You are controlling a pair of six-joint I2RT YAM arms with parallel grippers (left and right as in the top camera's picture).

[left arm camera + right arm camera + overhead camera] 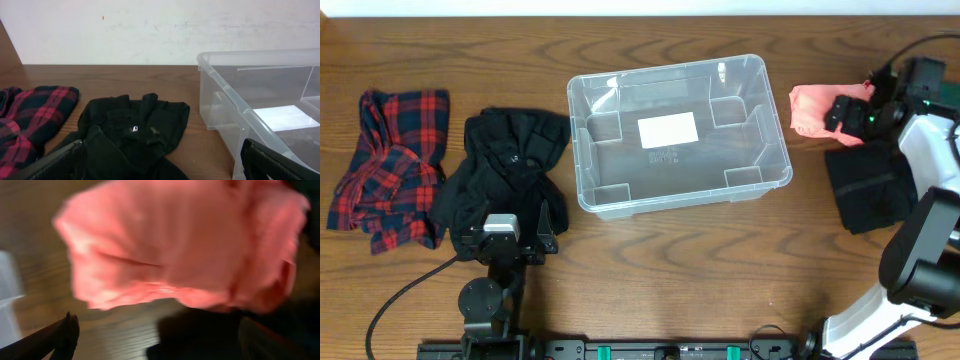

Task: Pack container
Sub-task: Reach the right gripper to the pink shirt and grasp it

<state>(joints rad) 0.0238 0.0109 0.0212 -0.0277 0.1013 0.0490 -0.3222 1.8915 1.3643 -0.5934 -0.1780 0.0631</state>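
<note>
The clear plastic container (pixel 670 68) stands empty mid-table, a white label on its base; its near corner shows in the left wrist view (pixel 235 100). My left gripper (pixel 515 215) is open and empty, low over the near edge of a crumpled black garment (pixel 510 150), which also shows in the left wrist view (pixel 135 130) beyond the gripper (pixel 165 167). My right gripper (pixel 835 112) is open at the right edge of a pink cloth (pixel 808 108). In the right wrist view the pink cloth (pixel 185 245) is blurred, just ahead of the open gripper (pixel 165 340).
A red plaid garment (pixel 390 165) lies at the far left, also in the left wrist view (pixel 35 115). A folded black cloth (pixel 870 185) lies at the right below the pink one, dark under the right fingers (pixel 210 330). A white wall backs the table.
</note>
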